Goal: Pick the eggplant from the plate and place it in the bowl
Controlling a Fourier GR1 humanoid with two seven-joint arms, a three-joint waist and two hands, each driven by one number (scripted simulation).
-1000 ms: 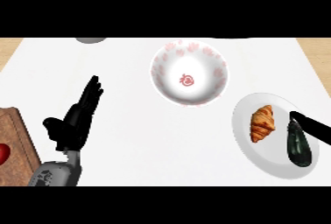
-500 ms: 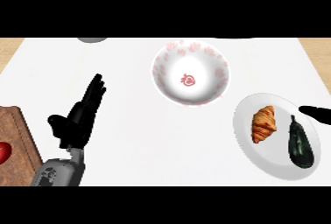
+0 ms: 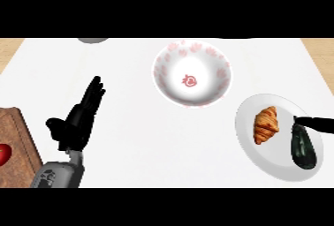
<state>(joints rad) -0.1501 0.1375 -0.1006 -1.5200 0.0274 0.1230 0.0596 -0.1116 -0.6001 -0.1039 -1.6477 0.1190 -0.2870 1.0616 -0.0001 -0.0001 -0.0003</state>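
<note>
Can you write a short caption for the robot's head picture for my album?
Eggplant and croissant wait on the plate; the bowl sits empty.

Count on counter: one bowl [image 3: 191, 73], one plate [image 3: 257, 156], one eggplant [image 3: 303, 148], one croissant [image 3: 266, 125], one wooden board [image 3: 20, 141], one red item [image 3: 4, 153] on it, two hands: left hand [image 3: 77, 121], right hand [image 3: 316, 123].

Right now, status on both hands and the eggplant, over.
Left robot hand open, resting at left. Right robot hand only partly in view at the eggplant's top end, grip unclear. Eggplant on plate beside croissant. Bowl empty.
</note>
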